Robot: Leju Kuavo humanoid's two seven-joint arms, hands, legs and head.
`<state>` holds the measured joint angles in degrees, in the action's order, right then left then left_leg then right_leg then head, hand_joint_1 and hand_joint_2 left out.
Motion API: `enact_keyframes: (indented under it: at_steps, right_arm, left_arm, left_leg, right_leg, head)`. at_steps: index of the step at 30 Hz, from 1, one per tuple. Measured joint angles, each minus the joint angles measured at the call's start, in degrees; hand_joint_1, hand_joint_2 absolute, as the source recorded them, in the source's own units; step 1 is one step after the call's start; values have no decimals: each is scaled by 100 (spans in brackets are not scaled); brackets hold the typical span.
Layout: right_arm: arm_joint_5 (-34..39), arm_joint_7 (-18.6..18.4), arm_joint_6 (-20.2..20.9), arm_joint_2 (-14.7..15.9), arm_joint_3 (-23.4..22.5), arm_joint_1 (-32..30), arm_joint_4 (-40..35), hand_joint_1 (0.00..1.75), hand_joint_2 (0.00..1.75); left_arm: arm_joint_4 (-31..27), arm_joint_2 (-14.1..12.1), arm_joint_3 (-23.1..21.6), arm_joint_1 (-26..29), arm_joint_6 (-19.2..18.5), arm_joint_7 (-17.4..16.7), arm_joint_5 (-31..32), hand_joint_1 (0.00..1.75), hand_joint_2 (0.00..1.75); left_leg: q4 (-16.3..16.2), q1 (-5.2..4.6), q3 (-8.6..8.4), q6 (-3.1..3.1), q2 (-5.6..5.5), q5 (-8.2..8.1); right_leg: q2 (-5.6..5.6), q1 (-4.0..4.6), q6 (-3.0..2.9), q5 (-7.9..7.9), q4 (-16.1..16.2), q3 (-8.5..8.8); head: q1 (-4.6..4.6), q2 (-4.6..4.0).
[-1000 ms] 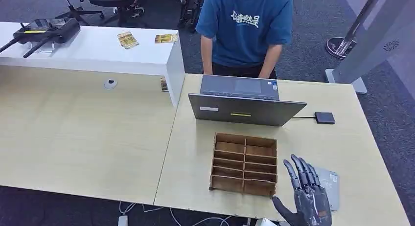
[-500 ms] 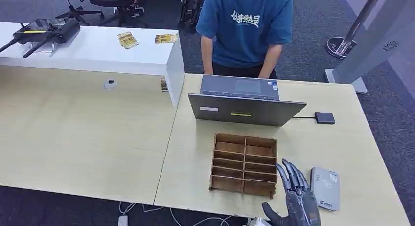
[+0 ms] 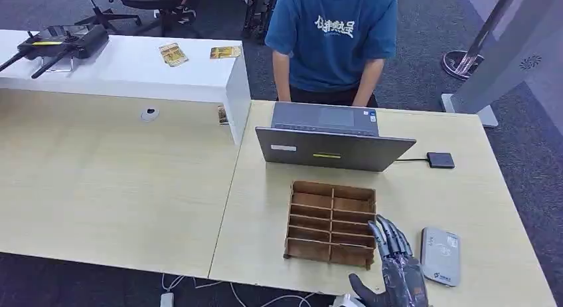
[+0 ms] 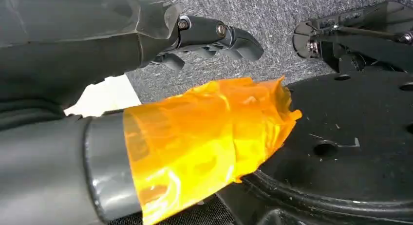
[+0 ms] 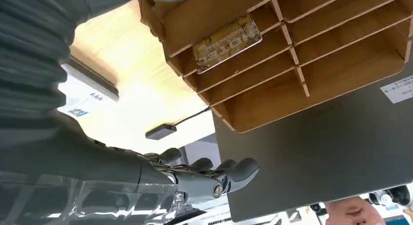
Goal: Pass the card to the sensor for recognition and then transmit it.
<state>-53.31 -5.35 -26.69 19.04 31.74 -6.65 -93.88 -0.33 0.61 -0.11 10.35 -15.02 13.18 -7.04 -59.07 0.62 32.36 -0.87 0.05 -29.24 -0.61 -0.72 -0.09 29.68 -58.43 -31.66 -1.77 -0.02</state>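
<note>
A yellow card [image 5: 227,41] lies in one compartment of the brown wooden organizer [image 3: 330,223] in the right wrist view; which compartment I cannot tell. My right hand [image 3: 398,270] hovers at the organizer's near right corner with its fingers [image 5: 214,174] stretched out and nothing in them. The grey card sensor [image 3: 441,256] lies flat on the table just to the right of that hand. My left hand [image 4: 97,64] hangs over grey carpet, its thumb wrapped in orange tape [image 4: 209,137], holding nothing.
A grey laptop [image 3: 332,147] stands behind the organizer, with a person in a blue shirt [image 3: 332,34] at it. A small black box [image 3: 440,160] on a cable lies to its right. Loose cards [image 3: 173,53] and a black controller [image 3: 63,42] sit on the white counter.
My right hand has slid left and back toward the table's near edge, uncovering the grey sensor. Nothing on the table has shifted.
</note>
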Motion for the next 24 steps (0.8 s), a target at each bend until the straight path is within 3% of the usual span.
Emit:
enact_keyframes:
  at_steps: [24]
  right_arm:
    - [11,212,199,-352,11,369,483,0,175]
  left_arm:
    - [0,-37,-186,1,-39,-17,-42,0,0]
  left_leg:
    - [0,0,0,-1,0,1]
  right_leg:
    - [0,0,0,0,-1,0]
  head:
    - [0,0]
